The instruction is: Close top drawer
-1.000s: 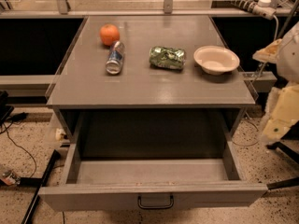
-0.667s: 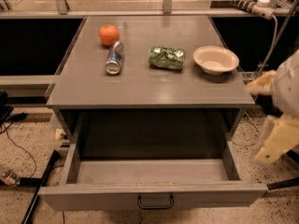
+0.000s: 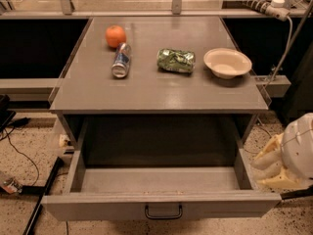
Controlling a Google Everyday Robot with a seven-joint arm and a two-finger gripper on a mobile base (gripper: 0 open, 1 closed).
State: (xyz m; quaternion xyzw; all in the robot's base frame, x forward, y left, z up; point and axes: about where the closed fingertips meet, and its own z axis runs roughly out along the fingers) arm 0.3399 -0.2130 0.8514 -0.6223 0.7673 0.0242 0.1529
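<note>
Farthest to the left of the gripper point(image 3: 278, 166), dark cables point(image 3: 19, 148) trailed over speckled floor, and a black bar point(image 3: 43, 199) lay slanted on it beside the cabinet. Next came the top drawer point(image 3: 98, 210), pulled well out from under the table top point(image 3: 161, 92), a deep grey box with flat walls. Its bare floor showed only a few pale specks along the front. A small black loop handle point(image 3: 163, 212) sat at the middle of its flat front, lower than the gripper and to its left.

Up on the smooth grey top, beyond the gripper and to its left, we saw a round orange point(image 3: 116, 35) just beside a can point(image 3: 121, 60) lying on its side. Then came a crumpled green bag point(image 3: 176, 60), and nearest the right edge a shallow cream bowl point(image 3: 227, 62) showing only its plain inside. A clear strip of table top ran along its front edge.

The cream-coloured gripper hung at the far right, just outside the drawer's right wall near its front corner. We could not tell whether it touched the wall, but it was partly open and closing.
</note>
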